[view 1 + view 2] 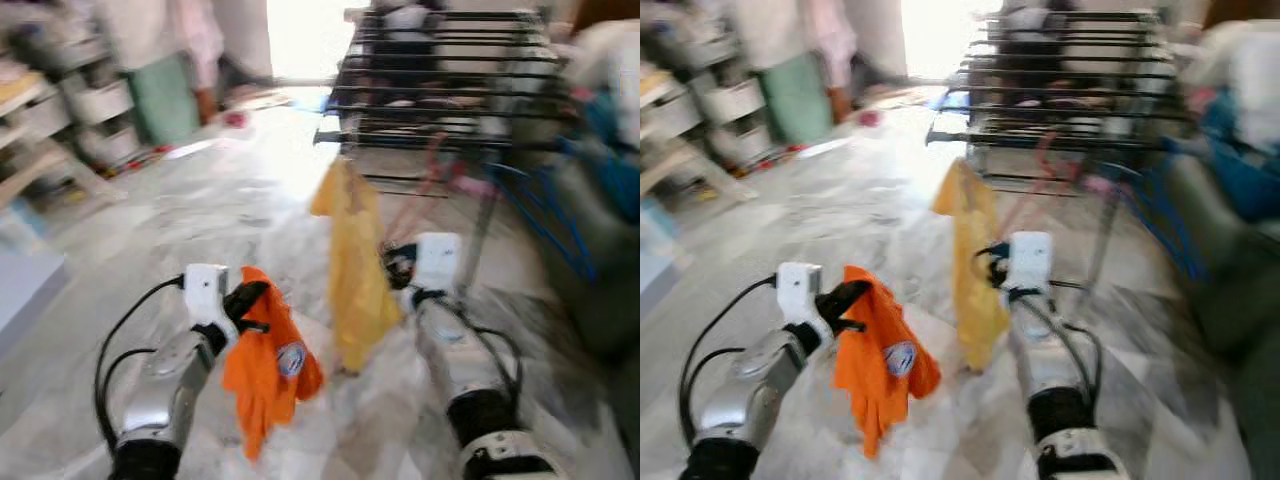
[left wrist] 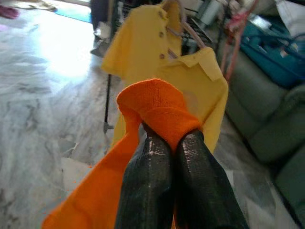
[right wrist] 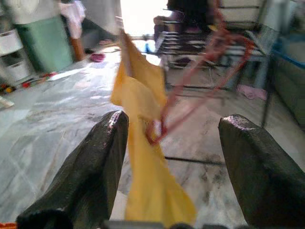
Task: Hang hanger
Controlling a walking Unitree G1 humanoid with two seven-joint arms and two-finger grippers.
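A yellow shirt (image 1: 352, 270) hangs on a pale hanger (image 3: 200, 90) just in front of my right gripper (image 1: 397, 265). In the right wrist view the two black fingers (image 3: 90, 167) stand wide apart, open, with the shirt and a separate red hanger's lower loop between them; I cannot tell whether the hanger rests on a finger. My left gripper (image 1: 255, 300) is shut on an orange garment (image 1: 265, 365) with a round badge, which droops below it. A black drying rack (image 1: 450, 75) stands beyond the shirt. The picture is blurred.
A grey-green sofa (image 1: 600, 260) with blue items lies at the right. Shelves with bins (image 1: 60, 110) and a green container (image 1: 165, 100) line the left. Marble floor (image 1: 220, 210) stretches ahead, with small items scattered near the bright doorway.
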